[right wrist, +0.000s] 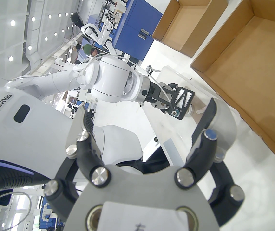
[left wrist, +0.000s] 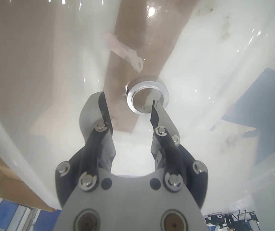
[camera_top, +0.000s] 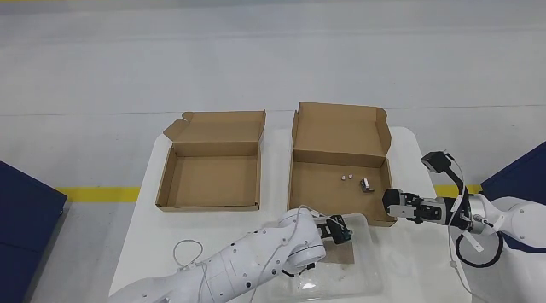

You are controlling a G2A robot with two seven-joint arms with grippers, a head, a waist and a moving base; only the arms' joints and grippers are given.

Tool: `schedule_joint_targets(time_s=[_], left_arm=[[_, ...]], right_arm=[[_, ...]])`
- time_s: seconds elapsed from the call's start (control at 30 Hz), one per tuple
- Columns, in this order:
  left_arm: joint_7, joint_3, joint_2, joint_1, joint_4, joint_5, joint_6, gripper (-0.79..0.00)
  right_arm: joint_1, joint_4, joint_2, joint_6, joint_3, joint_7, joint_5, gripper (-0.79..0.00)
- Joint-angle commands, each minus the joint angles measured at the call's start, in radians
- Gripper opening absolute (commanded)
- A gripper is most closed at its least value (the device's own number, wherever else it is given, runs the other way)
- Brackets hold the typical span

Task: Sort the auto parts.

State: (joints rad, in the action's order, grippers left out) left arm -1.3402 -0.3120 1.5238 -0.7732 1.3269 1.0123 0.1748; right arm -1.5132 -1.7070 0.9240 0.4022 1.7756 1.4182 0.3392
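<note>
While three parts (camera_top: 357, 181) lay in the right box (camera_top: 328, 194), the left tool (left wrist: 127, 100) stood partly open at a metal ring (left wrist: 149, 84) in the near clear bin (camera_top: 363, 262); the right tool (right wrist: 148, 105) hung wide. Sorting seemed nearly done.

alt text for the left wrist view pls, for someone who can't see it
The left claw, open, hangs close over a silver metal ring lying in a clear plastic tray, one fingertip seemingly inside the ring's hole and the other outside it. A small pale plastic scrap lies near the ring, over a brown strip.
</note>
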Motion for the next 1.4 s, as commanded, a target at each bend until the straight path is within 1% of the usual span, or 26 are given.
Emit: schedule_joint_targets(time_s=[0.0,0.1,0.37,0.43,0.53,0.67,0.8,1.0,1.1,1.23,1.37], left_arm=[[0.001,0.001,0.005,0.0,-0.007,0.001,0.003,-0.449],[0.002,0.006,0.014,0.0,-0.022,0.006,0.008,-0.456],[0.006,0.015,0.039,0.001,-0.06,0.007,0.029,-0.508],[0.006,0.015,0.045,0.001,-0.07,0.008,0.032,-0.542],[0.005,0.015,0.052,0.001,-0.082,0.009,0.037,-0.554],[-0.002,0.013,0.059,0.002,-0.093,0.014,0.039,-0.551],[-0.01,0.004,0.062,0.002,-0.091,0.021,0.035,-0.526],[-0.026,-0.005,0.062,-0.007,-0.081,0.037,0.037,-0.533],[-0.029,-0.009,0.062,-0.014,-0.082,0.041,0.039,-0.502],[-0.025,-0.011,0.065,-0.019,-0.094,0.045,0.048,-0.529],[-0.028,-0.01,0.072,-0.02,-0.106,0.052,0.048,-0.588]], right_arm=[[0.0,0.0,0.0,0.0,0.0,0.0,0.0,0.0],[0.0,0.0,0.0,0.0,0.0,0.0,0.0,0.0],[0.0,0.0,0.0,0.0,0.0,0.0,0.0,0.0],[0.0,0.0,0.0,0.0,0.0,0.0,0.0,0.0],[0.0,0.0,0.0,0.0,0.0,0.0,0.0,0.0],[0.0,0.0,0.0,0.0,0.0,0.0,0.0,0.0],[0.0,0.0,0.0,0.0,0.0,0.0,0.0,0.0],[0.0,0.0,0.0,0.0,0.0,0.0,0.0,0.0],[0.0,0.0,0.0,0.0,0.0,0.0,0.0,0.0],[0.0,0.0,0.0,0.0,0.0,0.0,0.0,0.0],[0.0,0.0,0.0,0.0,0.0,0.0,0.0,0.0]])
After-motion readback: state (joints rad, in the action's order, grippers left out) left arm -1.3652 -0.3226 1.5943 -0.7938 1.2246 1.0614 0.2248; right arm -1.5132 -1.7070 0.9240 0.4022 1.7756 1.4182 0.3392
